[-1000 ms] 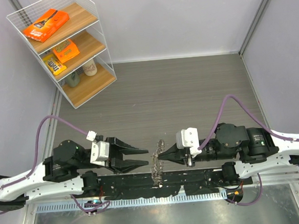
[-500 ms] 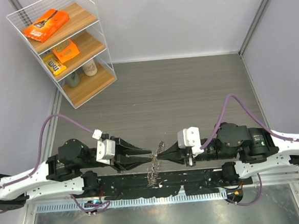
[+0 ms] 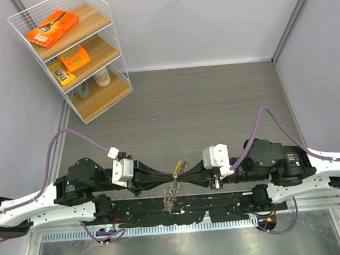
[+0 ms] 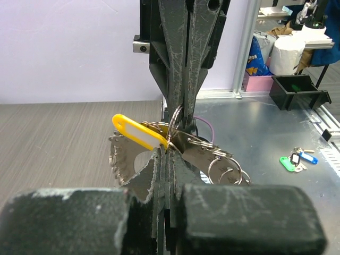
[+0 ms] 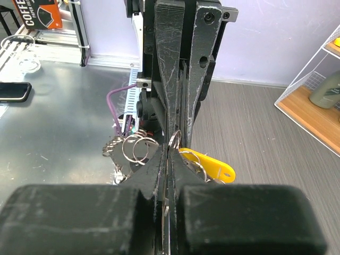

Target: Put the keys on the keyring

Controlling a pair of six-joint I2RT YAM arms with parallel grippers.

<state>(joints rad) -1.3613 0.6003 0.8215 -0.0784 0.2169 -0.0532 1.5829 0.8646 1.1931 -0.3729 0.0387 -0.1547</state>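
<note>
The keyring point(image 3: 173, 192), a floppy bunch of silvery metal pieces with a yellow tag point(image 3: 177, 165), hangs between my two grippers at the near edge of the table. My left gripper point(image 3: 172, 175) and right gripper point(image 3: 184, 174) meet tip to tip, and each is shut on a thin wire ring of the bunch. In the left wrist view the gripper point(image 4: 169, 150) pinches the ring beside the yellow tag point(image 4: 139, 133). In the right wrist view the gripper point(image 5: 170, 151) pinches the ring point(image 5: 175, 139), with loose rings point(image 5: 135, 149) to the left. I can pick out the two loose keys on the metal surface in the left wrist view.
A wire shelf rack point(image 3: 77, 52) with snack packs and bottles stands at the far left. The black base rail point(image 3: 222, 202) runs under both arms. A metal surface point(image 4: 276, 133) with small coloured tags point(image 4: 294, 160) lies beyond the table's near edge.
My left gripper has moved right to the keyring and shut on it, tip to tip with the right gripper. The hanging bunch has swung slightly left and the yellow tag now shows on top.
</note>
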